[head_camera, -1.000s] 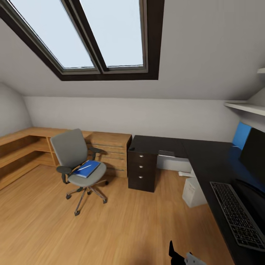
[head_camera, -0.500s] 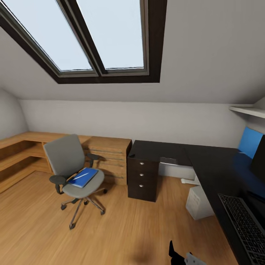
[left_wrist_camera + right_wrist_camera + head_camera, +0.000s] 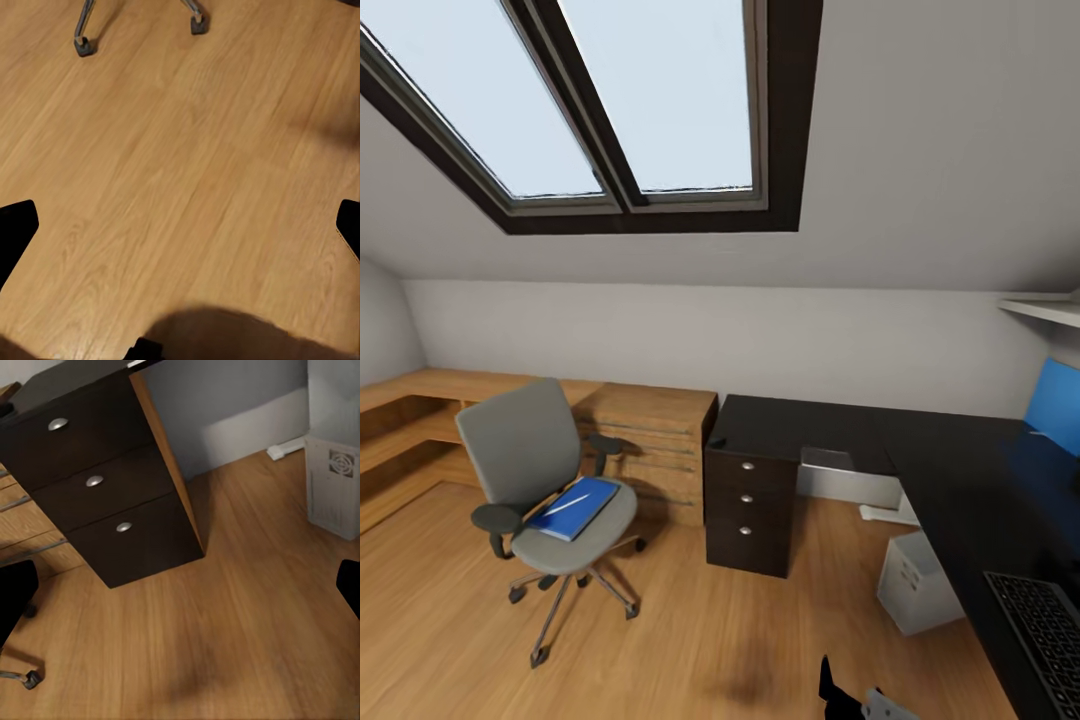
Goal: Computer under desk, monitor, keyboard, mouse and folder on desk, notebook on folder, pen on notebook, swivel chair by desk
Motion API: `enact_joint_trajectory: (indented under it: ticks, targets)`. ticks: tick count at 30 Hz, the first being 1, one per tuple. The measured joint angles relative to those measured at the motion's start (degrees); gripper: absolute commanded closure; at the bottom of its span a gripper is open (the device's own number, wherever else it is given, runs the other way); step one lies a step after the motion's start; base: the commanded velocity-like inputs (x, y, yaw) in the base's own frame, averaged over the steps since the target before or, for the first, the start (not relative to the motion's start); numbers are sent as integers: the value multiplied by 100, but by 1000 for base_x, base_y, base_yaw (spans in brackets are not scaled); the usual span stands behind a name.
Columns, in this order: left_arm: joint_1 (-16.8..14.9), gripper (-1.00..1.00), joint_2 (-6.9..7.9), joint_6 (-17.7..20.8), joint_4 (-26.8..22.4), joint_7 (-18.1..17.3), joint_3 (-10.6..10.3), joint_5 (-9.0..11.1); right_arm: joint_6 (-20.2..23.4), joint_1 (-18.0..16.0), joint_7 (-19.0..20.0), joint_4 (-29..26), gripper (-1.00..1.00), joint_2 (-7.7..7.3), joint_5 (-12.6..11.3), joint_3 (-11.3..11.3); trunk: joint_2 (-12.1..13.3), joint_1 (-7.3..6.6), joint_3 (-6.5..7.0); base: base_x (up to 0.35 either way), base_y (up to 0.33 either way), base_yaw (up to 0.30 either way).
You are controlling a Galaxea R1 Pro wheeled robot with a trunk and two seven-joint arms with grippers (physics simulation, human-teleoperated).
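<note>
The swivel chair (image 3: 520,450) stands on the wooden floor left of the desk (image 3: 810,425). On its seat lies the blue folder (image 3: 573,508), with a thin white pen (image 3: 565,505) on top. The computer (image 3: 918,592) stands on the floor under the desk; it is also in the right wrist view (image 3: 334,484). A corner of the keyboard (image 3: 1050,630) lies on the desk at the lower right. My left gripper (image 3: 180,225) is open over bare floor, and my right gripper (image 3: 180,585) is open facing the desk's drawers (image 3: 97,480). The monitor and notebook are out of view.
A wooden dresser (image 3: 650,440) and low wooden shelving (image 3: 400,420) line the back wall under a sloped ceiling with skylights. A blue wall panel (image 3: 1055,405) is behind the desk. Chair casters (image 3: 84,46) are near my left gripper. Open floor (image 3: 690,640) lies between chair and desk.
The whole head view has shifted as the camera moved closer. The monitor has slid out at the right and the chair sits lower and further left. Nothing in the room has moved.
</note>
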Motion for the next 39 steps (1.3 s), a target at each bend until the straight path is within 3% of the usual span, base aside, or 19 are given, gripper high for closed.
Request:
enact_joint_trajectory:
  ticks: [28, 34, 36, 38, 39]
  targets:
    - [0, -100, 0, -27, -6, 2, -12, -14, 18, 0, 14, 8, -100, -9, 9, 8, 0, 0, 6, 322, 0, 0]
    - [0, -100, 1, -539, -132, -13, -33, -118, 10, 0, 9, -13, -100, -20, 2, 0, 0, 0, 6, 322, 0, 0]
    - [0, -100, 8, -565, -464, -8, -35, -136, 7, -4, 7, -112, -100, -18, 3, -2, 0, 0, 6, 321, 0, 0]
    - [1, -100, 33, -529, -1144, 30, -39, -225, 34, -18, -12, -446, -100, -12, 13, -1, 0, 0, 7, 322, 0, 0]
    - [2, -100, 285, 256, -2007, 939, -38, -756, 680, -69, -434, -942, -100, -17, 189, -18, 1, 0, 5, 322, 0, 0]
